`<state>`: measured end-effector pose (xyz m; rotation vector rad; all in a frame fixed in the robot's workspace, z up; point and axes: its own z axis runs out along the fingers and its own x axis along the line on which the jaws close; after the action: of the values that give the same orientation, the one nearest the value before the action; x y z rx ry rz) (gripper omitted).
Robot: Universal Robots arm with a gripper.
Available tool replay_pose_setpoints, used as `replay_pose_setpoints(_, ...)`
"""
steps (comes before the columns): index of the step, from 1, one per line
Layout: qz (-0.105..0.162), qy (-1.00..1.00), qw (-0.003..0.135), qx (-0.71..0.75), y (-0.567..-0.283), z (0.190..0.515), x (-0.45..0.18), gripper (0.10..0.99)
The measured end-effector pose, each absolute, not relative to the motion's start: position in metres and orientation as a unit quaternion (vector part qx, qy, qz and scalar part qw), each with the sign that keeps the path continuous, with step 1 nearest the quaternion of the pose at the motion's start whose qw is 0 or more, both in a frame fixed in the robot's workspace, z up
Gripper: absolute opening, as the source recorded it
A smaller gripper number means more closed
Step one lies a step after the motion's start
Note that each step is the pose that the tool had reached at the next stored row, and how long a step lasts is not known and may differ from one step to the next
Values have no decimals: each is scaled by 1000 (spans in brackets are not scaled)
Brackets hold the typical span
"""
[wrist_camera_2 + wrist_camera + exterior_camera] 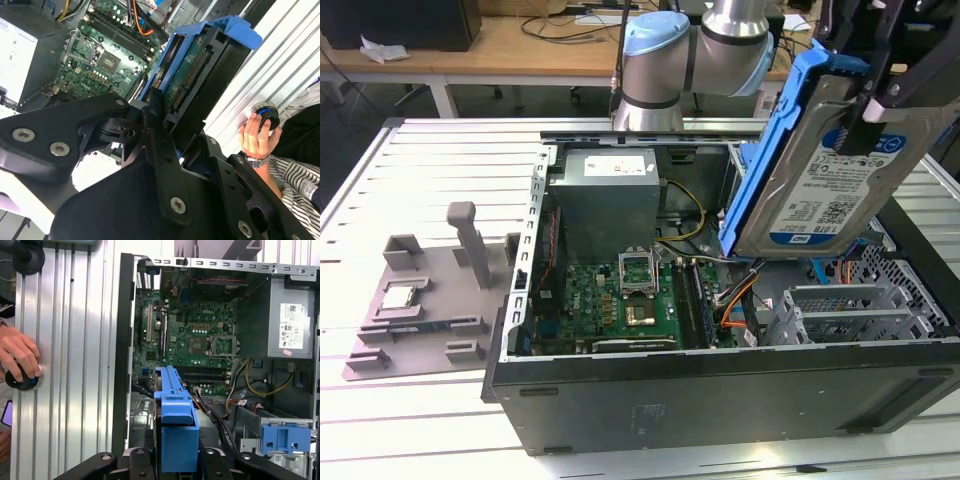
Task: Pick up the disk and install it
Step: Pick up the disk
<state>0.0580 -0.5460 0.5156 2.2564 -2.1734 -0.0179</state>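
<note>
My gripper [868,118] is shut on the disk [832,175], a silver hard drive with a white-and-blue label in a blue carrier frame. It hangs tilted in the air over the right half of the open computer case [720,400], above the drive cage [860,305]. In the second wrist view the disk [192,75] juts out past the black fingers [152,125], showing its circuit-board side. In the first wrist view the disk [175,425] is edge-on above the motherboard [195,335].
Inside the case are a power supply [610,195], loose cables [740,295] and a blue bracket [282,437]. A grey fixture plate [420,300] with a small silver chip [400,295] lies at the exterior view's left. A person's hand [17,357] rests on a round knob on the slatted table.
</note>
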Motion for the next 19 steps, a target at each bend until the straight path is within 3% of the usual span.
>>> replay_pose_setpoints(19,-7,-694,7,720,-546,503,72,365)
